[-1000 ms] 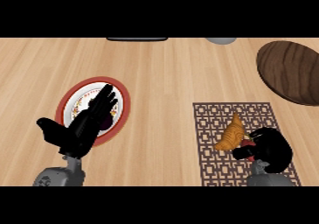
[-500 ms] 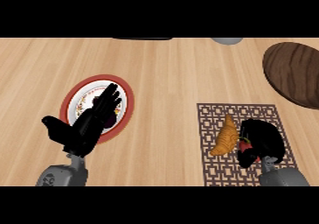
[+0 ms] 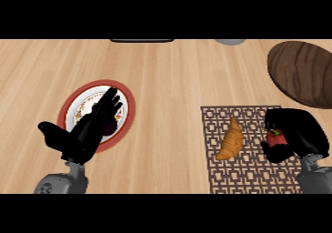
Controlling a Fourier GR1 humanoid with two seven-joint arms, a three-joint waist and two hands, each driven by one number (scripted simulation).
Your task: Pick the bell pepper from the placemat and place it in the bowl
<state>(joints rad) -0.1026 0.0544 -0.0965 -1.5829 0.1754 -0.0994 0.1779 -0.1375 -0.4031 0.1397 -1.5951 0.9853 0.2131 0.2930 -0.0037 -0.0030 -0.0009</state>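
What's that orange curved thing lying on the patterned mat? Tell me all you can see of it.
It looks like a croissant: golden-orange, crescent-shaped, thicker in the middle and tapering to points at both ends. It lies flat on the brown lattice-patterned placemat, running roughly lengthwise along the mat's left part. Nothing touches it but the mat; the right hand, curled over something red, sits apart to its right.

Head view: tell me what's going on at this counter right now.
The right hand is curled round a red bell pepper on the patterned placemat, beside a croissant that lies untouched. The left hand is open over the red-rimmed bowl, holding nothing. The pepper is not yet in the bowl. A dark wooden board sits at the upper right.
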